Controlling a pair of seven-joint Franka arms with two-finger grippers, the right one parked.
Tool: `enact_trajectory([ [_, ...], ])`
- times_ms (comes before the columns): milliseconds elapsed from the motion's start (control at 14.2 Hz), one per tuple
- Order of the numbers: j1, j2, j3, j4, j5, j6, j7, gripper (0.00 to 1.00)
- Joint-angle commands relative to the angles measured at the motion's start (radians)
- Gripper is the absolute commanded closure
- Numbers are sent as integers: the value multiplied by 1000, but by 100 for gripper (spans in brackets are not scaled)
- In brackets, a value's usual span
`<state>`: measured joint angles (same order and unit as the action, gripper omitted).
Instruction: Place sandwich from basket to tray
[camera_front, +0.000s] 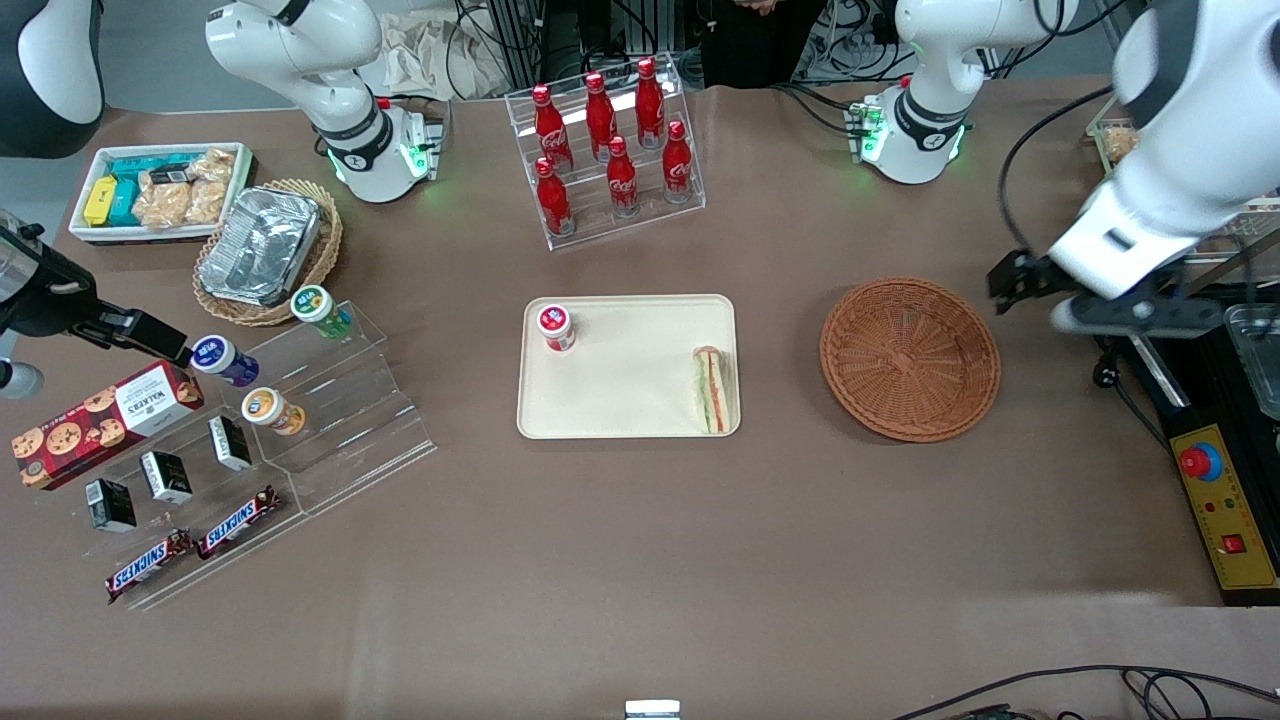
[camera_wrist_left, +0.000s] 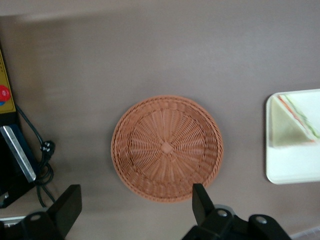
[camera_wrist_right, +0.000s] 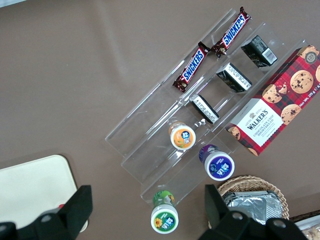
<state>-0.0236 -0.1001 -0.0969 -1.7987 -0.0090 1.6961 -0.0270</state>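
Note:
The sandwich (camera_front: 712, 390) lies on the cream tray (camera_front: 630, 400), against the rim nearest the basket; the left wrist view also shows the sandwich (camera_wrist_left: 295, 122) on the tray (camera_wrist_left: 292, 170). The reddish-brown wicker basket (camera_front: 910, 358) stands beside the tray with nothing in it, and its bare woven bottom fills the basket (camera_wrist_left: 166, 147) in the wrist view. My left gripper (camera_front: 1010, 280) hangs above the table just off the basket's rim, toward the working arm's end. The gripper (camera_wrist_left: 135, 205) is open, its fingers wide apart and holding nothing.
A small red-capped bottle (camera_front: 556, 327) stands on the tray's corner. A rack of red cola bottles (camera_front: 610, 140) is farther from the camera. A control box with a red button (camera_front: 1225, 500) and cables (camera_wrist_left: 42, 160) sit near the basket. Snack shelves (camera_front: 250, 440) lie toward the parked arm's end.

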Motion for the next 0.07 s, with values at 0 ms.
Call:
enact_trajectory([
  [0,-4,-81,84,-4,-74,-74,88,1],
])
